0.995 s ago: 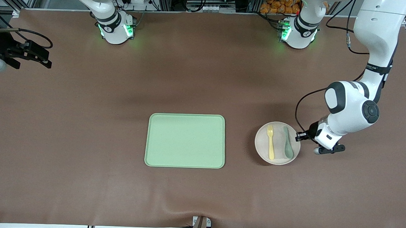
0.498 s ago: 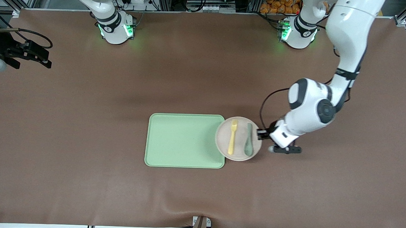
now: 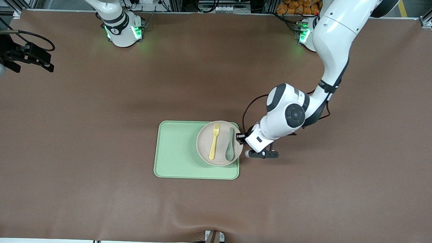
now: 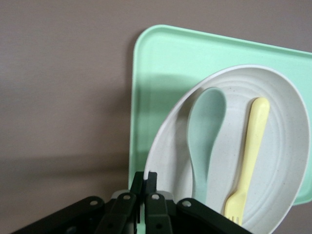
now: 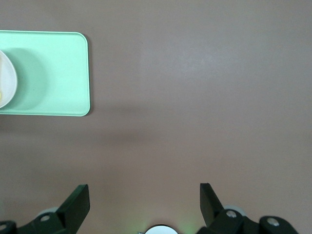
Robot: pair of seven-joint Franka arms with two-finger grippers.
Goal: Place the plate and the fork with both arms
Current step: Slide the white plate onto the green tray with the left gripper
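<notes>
Left gripper: fingers pinch plate rim, over tray.
Plate load: fork, spoon.
Right gripper: fingers wide, waiting at bench end.

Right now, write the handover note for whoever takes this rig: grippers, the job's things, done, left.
Left gripper: shut on the rim of the plate, over the tray at its end toward the left arm.
Right gripper: open, waiting over bare table at the right arm's end.
The fork lies on the plate beside the spoon.
Done: plate gripped and brought over the tray.
Left: whether the plate rests on the tray cannot be told; release it, then place the fork, probably with the right arm.
</notes>
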